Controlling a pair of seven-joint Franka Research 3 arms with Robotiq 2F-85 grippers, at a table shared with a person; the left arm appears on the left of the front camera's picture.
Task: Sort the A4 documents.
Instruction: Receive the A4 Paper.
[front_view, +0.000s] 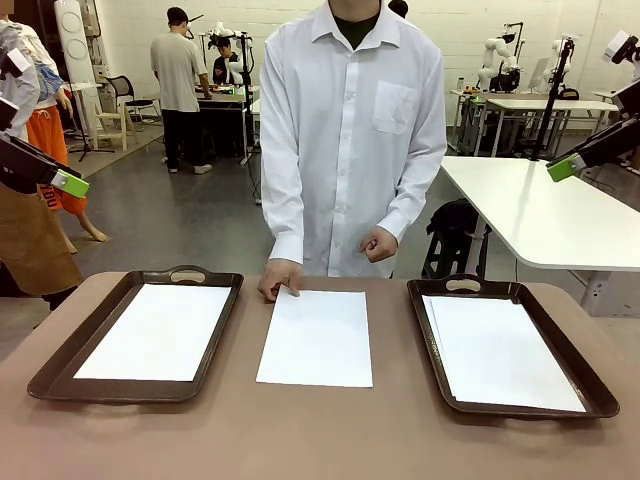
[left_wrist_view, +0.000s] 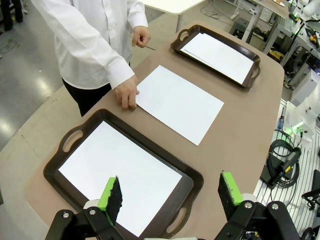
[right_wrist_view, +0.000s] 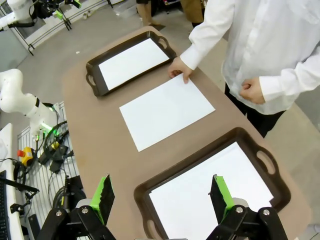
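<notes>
Several thin white rectangular A4 paper sheets and two dark brown handled trays lie on the brown counter (front_view: 320, 440). One sheet rests in the left tray (front_view: 60, 370), a small stack in the right tray (front_view: 590, 395), and one loose sheet (front_view: 317, 338) lies between them, its long axis running toward the person, whose hand (front_view: 279, 277) touches its far corner. Left end effector (left_wrist_view: 170, 192) and right end effector (right_wrist_view: 161, 192) hover above, jaws wide apart, holding nothing.

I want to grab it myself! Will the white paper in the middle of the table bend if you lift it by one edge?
Probably yes. The middle sheet looks very thin and lies flat on the table, so it would likely droop and be hard to pinch. It looks light; a push would probably slide it, though the person's hand presses one corner.
</notes>
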